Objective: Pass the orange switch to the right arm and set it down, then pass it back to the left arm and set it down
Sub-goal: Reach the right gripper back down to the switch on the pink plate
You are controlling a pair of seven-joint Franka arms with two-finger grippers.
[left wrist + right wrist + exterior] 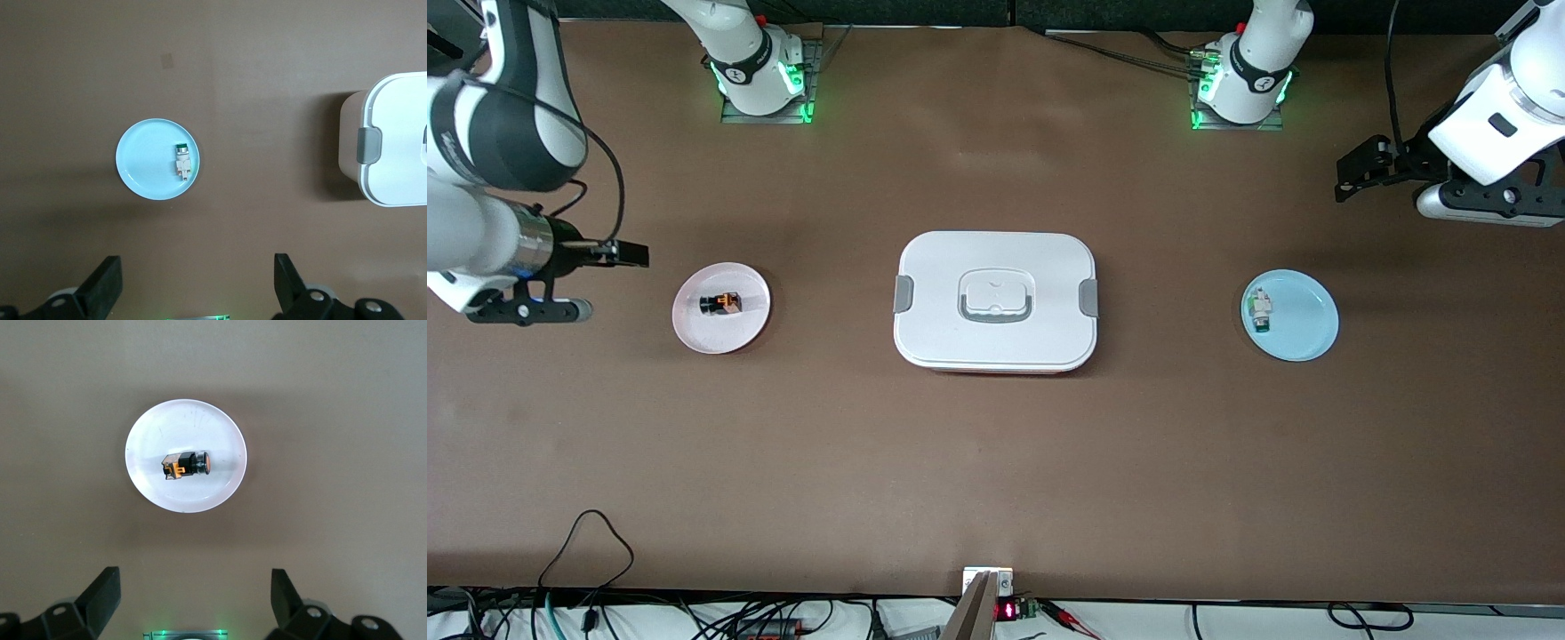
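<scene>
The orange switch [720, 303] is a small black block with orange markings, lying on its side on a pale pink plate [694, 333] toward the right arm's end of the table. In the right wrist view the switch [186, 465] rests mid-plate [160, 433]. My right gripper [630, 254] [195, 583] hangs open and empty over bare table beside that plate. The white box [996, 300] [400, 140] stands at the table's middle, lid on. My left gripper [1360, 169] [198, 267] is open and empty, up over the left arm's end of the table.
A light blue plate [1303, 320] [143, 160] toward the left arm's end carries a small white-and-green component [1260, 309] [182, 162]. Both arm bases [763, 80] [1240, 84] stand along the table edge farthest from the front camera. Cables [587, 542] run along the nearest edge.
</scene>
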